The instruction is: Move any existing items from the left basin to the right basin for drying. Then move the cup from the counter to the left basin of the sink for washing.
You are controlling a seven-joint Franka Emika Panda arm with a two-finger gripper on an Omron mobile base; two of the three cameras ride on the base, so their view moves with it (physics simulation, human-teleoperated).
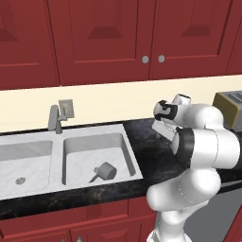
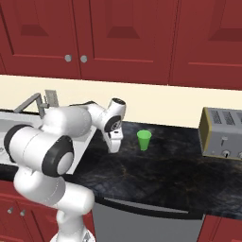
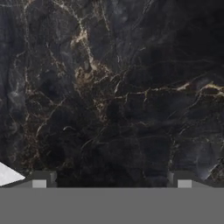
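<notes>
The dark grey handled pot (image 1: 105,171) lies in the right basin (image 1: 80,146) of the sink, its handle toward the front left. The left basin (image 1: 28,158) holds nothing but its drain. On the black counter (image 2: 156,170) the green cup (image 2: 144,140) stands upright. My gripper (image 2: 113,145) hangs over the counter just right of the sink, a short way left of the cup, pointing down. In the hand view the gripper (image 3: 112,180) is open, its fingertips (image 3: 43,179) wide apart, with bare counter (image 3: 113,96) between them.
A grey tap (image 1: 54,118) stands behind the sink's divider. A metal toaster (image 2: 222,134) sits at the counter's far right. Red cabinets (image 1: 118,38) hang above the cream backsplash.
</notes>
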